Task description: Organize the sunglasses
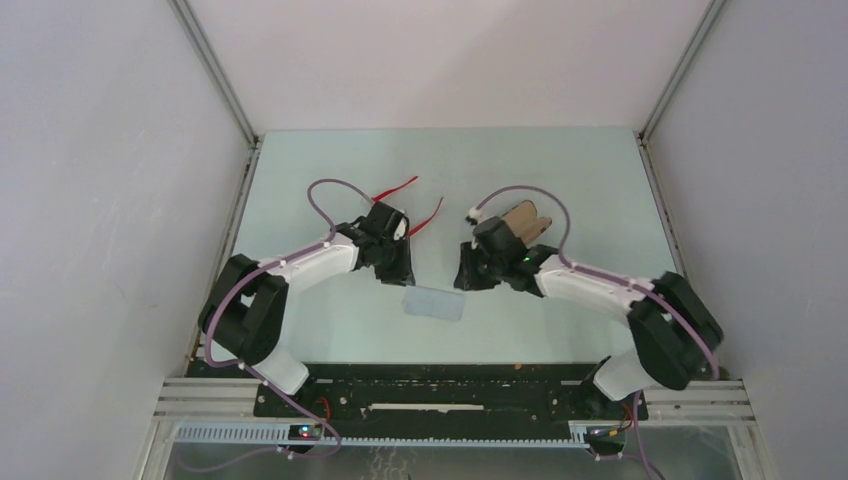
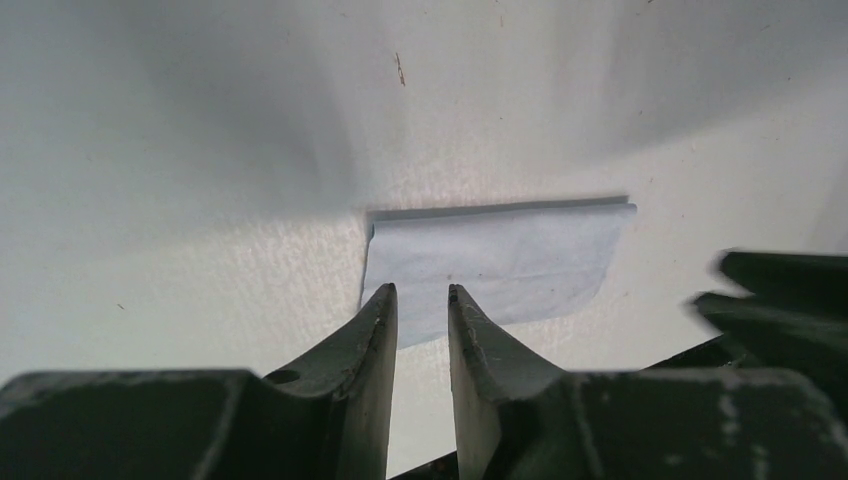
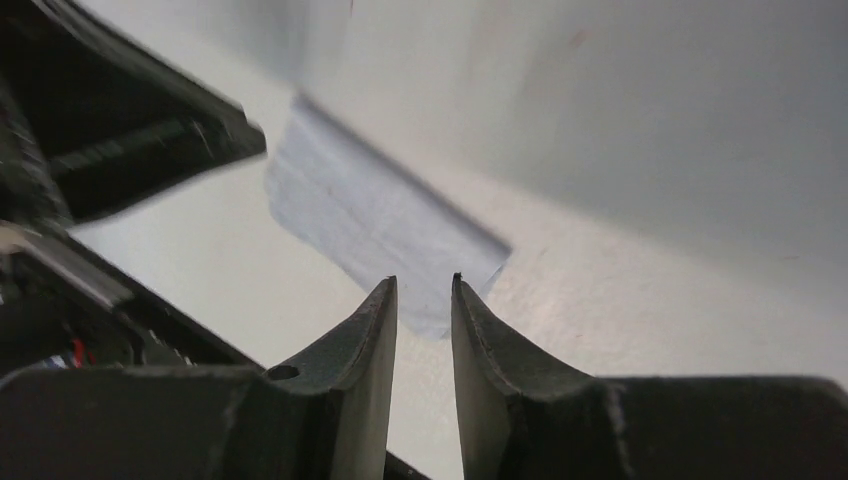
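One cloth [image 1: 433,303], pale blue and folded flat, lies on the table [image 1: 600,180]; both arms point down at it from the far side. The left gripper [image 2: 420,290] hangs just beyond the cloth's left end. Its jaws stand a narrow gap apart with nothing between them, and its tips line up over the cloth's near-left corner in the left wrist view. The right gripper [image 3: 422,282] hangs just beyond the cloth's right end, its jaws likewise slightly parted and empty. Its tips are above the cloth's corner in the right wrist view. Each wrist camera catches the other gripper's dark body at the edge of the picture, close beside the cloth.

One pair of sunglasses [image 1: 395,189] lies well beyond the cloth, to its far left. Only the two thin red arms show, sticking out from behind the left wrist; the wrist hides the frame and lenses. Neither gripper touches the pair.

One brown case [image 1: 527,222] lies beyond the cloth to its far right, partly covered by the right wrist. Whether it is open or shut I cannot tell.

The cloth itself lies uncovered between the two grippers.
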### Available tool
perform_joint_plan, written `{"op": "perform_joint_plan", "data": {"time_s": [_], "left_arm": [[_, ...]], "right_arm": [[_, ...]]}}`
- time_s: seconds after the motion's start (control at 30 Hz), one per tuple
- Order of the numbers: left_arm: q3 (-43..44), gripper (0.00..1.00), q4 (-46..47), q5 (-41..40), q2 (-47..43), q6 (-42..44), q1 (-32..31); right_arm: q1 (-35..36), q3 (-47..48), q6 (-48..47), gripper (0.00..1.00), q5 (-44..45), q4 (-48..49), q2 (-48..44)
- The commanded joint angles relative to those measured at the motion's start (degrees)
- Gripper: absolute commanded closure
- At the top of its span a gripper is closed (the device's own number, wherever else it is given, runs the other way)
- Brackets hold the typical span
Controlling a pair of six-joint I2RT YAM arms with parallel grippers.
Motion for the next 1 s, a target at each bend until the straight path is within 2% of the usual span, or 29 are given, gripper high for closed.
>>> {"op": "perform_joint_plan", "data": {"time_s": [0.0, 0.17, 0.43, 0.63, 0.97], "left_arm": [[-0.7, 0.69, 2.4, -0.1, -1.8, -0.1, -0.4], [-1.0, 0.68, 2.8, -1.3, -4.4, -0.8, -0.4], [-1.4, 0.68, 2.7, -1.7, -6.1, -0.9, -0.4], [-2.7, 0.67, 2.7, -1.8, -6.6, -0.8, -0.3], [-2.3, 0.67, 3.1, -1.1, -5.4, -0.5, -0.3]], "right_arm": [[-6.4, 1.3, -2.5, 0.66, 4.8, -0.6, -6.4], [-11.0, 9.9, -7.0, 0.64, 11.9, -8.4, -1.6], [-16.7, 18.2, -9.2, 0.57, 11.8, -10.7, 9.1], [-19.6, 18.5, -10.4, 0.54, 10.4, -11.8, 12.6], [-17.1, 17.3, -10.1, 0.54, 7.1, -13.8, 14.4]]}}
